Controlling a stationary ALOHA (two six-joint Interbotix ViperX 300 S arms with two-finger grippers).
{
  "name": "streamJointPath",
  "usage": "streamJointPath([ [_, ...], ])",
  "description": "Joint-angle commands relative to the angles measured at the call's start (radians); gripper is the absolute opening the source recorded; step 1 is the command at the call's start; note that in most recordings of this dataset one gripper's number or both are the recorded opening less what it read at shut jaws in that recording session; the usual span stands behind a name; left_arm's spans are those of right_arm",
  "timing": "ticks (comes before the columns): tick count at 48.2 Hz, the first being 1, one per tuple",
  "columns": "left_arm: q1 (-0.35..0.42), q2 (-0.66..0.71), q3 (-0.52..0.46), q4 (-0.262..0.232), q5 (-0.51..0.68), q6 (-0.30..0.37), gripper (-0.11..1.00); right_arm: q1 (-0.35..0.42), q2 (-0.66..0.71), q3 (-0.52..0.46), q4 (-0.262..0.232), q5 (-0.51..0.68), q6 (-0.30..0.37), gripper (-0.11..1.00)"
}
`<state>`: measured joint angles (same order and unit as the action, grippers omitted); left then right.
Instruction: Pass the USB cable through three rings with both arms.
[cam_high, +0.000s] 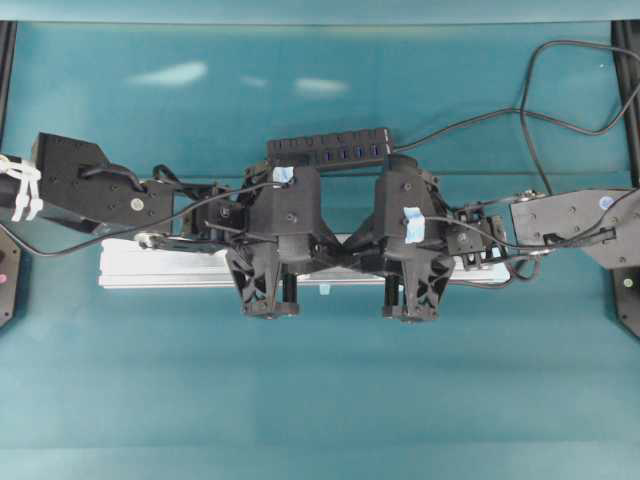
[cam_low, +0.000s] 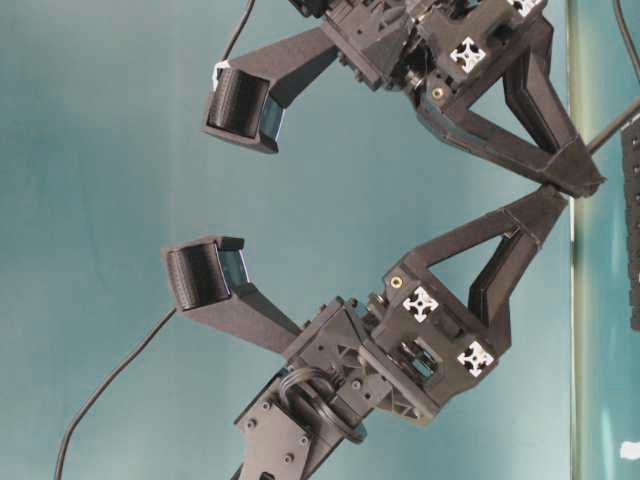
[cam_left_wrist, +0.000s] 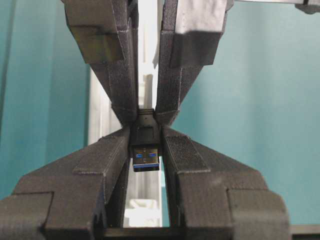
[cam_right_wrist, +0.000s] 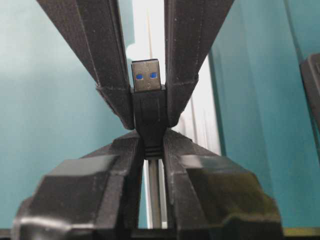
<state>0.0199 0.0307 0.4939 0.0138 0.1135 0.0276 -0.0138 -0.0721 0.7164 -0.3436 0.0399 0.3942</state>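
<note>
The USB cable's black plug (cam_left_wrist: 145, 134) hangs over the silver rail (cam_high: 150, 265) with both grippers on it. My left gripper (cam_left_wrist: 145, 132) is shut on the plug body, and the metal end with its blue tongue (cam_left_wrist: 146, 160) points toward the left wrist camera. My right gripper (cam_right_wrist: 152, 142) is shut on the ribbed back of the same plug (cam_right_wrist: 148, 107). In the overhead view the two grippers meet tip to tip at the rail's middle (cam_high: 346, 253). A whitish ring (cam_left_wrist: 142, 207) shows on the rail below the plug. Any other rings are hidden under the arms.
The black multi-port hub (cam_high: 330, 148) lies behind the rail, and its cord (cam_high: 450, 125) curls off to the back right. The rail's left end sticks out beyond the left arm. Teal table surface lies in front of the rail.
</note>
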Motion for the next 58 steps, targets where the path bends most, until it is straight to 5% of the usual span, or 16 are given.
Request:
streamJointPath([
  [1,-0.003,-0.009,-0.014,0.002,-0.006,0.002,0.22,0.003,-0.012,-0.014,-0.002,-0.006,0.005,-0.06],
  [21,0.005,-0.031,0.014,0.002,-0.008,-0.012,0.24,0.003,-0.005,-0.025,-0.002,0.081,-0.005,-0.06],
  [31,-0.005,-0.109,0.064,0.002,-0.005,-0.037,0.82,0.009,0.028,-0.081,-0.002,0.207,-0.006,-0.06],
  [35,-0.005,-0.153,0.092,0.002,-0.005,-0.057,0.97,0.015,0.049,-0.118,-0.002,0.291,-0.018,-0.06],
  [49,-0.003,-0.308,0.201,0.002,-0.005,-0.101,0.93,0.046,0.109,-0.193,0.0,0.449,-0.12,-0.06],
  [58,0.009,-0.393,0.244,0.0,-0.005,-0.101,0.93,0.069,0.132,-0.189,0.002,0.457,-0.123,-0.06],
])
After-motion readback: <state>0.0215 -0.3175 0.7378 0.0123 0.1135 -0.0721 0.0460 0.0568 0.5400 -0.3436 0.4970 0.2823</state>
